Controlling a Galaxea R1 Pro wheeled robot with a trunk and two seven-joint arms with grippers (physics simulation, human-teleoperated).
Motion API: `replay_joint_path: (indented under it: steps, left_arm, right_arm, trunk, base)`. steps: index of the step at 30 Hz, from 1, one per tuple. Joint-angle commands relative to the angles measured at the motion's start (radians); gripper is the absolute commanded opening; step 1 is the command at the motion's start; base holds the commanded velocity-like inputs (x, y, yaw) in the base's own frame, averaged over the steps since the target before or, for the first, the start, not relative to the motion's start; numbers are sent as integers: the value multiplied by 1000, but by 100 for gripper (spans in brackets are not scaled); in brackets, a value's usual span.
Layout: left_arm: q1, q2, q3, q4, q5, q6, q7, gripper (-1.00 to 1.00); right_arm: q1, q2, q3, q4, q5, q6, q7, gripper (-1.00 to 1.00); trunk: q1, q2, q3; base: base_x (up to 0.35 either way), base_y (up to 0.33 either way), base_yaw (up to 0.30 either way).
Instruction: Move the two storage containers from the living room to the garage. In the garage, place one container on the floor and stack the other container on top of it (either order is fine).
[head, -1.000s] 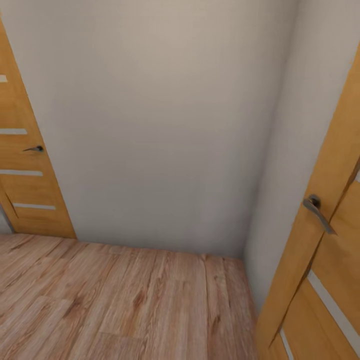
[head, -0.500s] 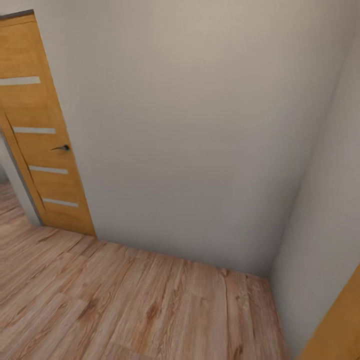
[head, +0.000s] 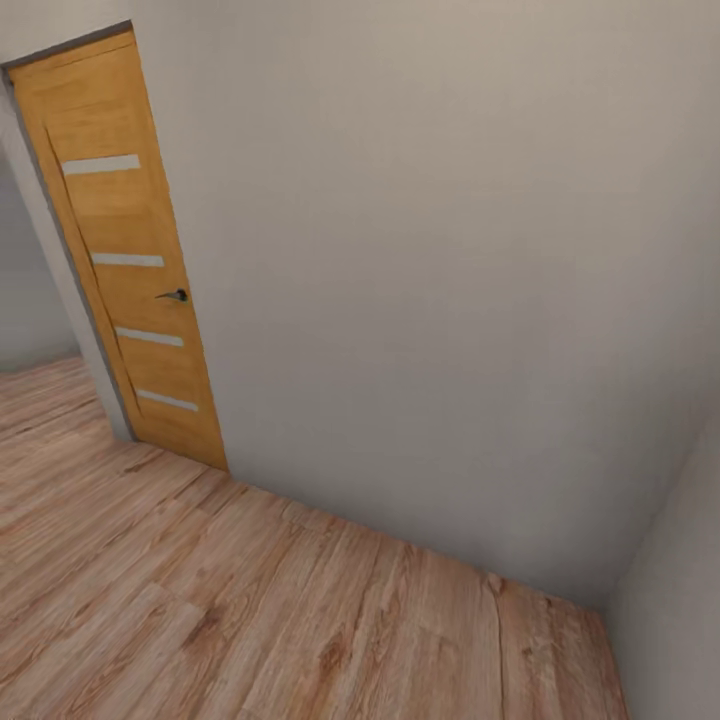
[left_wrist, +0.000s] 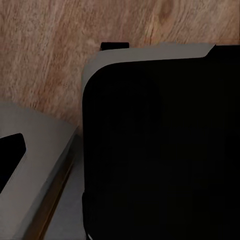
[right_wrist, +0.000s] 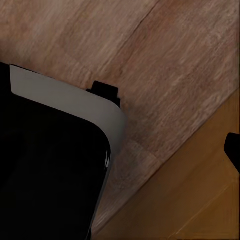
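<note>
Living room wood-plank floor (head: 250, 600), honey-wood door (head: 125, 250), 4 frosted strips; gripper state unknown.

Head camera sits high, tilted forward and down into a room corner: a plain pale wall (head: 430, 280) straight ahead and close, a honey-wood door (head: 130, 260) with frosted strips standing off toward the robot's left, wood-plank floor (head: 250, 610) spreading below. The left wrist camera points down at the same plank floor (left_wrist: 55, 50) from very near, with a dark rounded part of the robot's body (left_wrist: 160, 150) crowding its lens. The right wrist camera also faces down at the planks (right_wrist: 165, 65), tight in, past another dark body panel (right_wrist: 45, 165), with an orange-wood surface (right_wrist: 200, 200) at one corner. All three share the plank floor.
</note>
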Motion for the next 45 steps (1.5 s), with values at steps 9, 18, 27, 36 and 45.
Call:
replay_joint_path:
  steps: [9, 18, 27, 36, 45]
  left_arm:
    - [0, 0, 0, -1, 1, -2, 0, 100]
    - [0, 1, 0, -1, 1, -2, 0, 100]
    - [0, 2, -1, -1, 1, -2, -2, 100]
    - [1, 2, 0, -1, 1, -2, -1, 100]
    - [0, 2, 0, -1, 1, -2, -2, 100]
  right_arm:
    - [-1, 0, 7, 3, -11, -6, 6, 100]
    - [-1, 0, 7, 3, -10, -6, 6, 100]
    - [-1, 0, 7, 4, -10, -6, 6, 100]
    - [-1, 1, 7, 3, -11, -6, 6, 100]
    - [-2, 0, 7, 3, -11, -7, 4, 100]
  trunk:
    - [1, 0, -1]
    - [1, 0, -1]
    - [1, 0, -1]
    - [1, 0, -1]
    - [1, 0, -1]
  base:
    - [296, 0, 269]
    - [294, 0, 269]
    - [294, 0, 269]
    - [294, 0, 269]
    - [294, 0, 269]
